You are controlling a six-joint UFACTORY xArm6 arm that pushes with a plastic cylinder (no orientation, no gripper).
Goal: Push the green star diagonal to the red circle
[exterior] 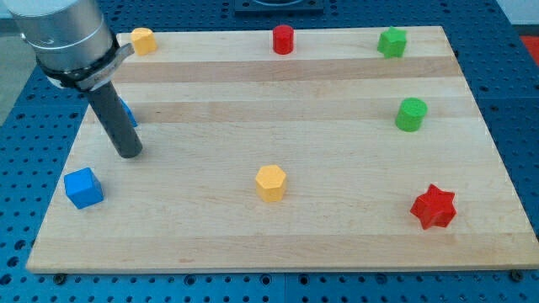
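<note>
The green star (392,42) lies near the top right corner of the wooden board (278,244). The red circle (283,39), a short red cylinder, stands at the top edge near the middle, well to the left of the green star. My tip (129,154) is at the board's left side, far from both. It stands just below a blue block (128,113) that the rod mostly hides, and above and to the right of a blue cube (83,188).
A yellow block (144,40) lies at the top left. A green cylinder (412,114) stands at the right, below the green star. A yellow hexagon (271,183) lies at the lower middle. A red star (434,207) lies at the lower right.
</note>
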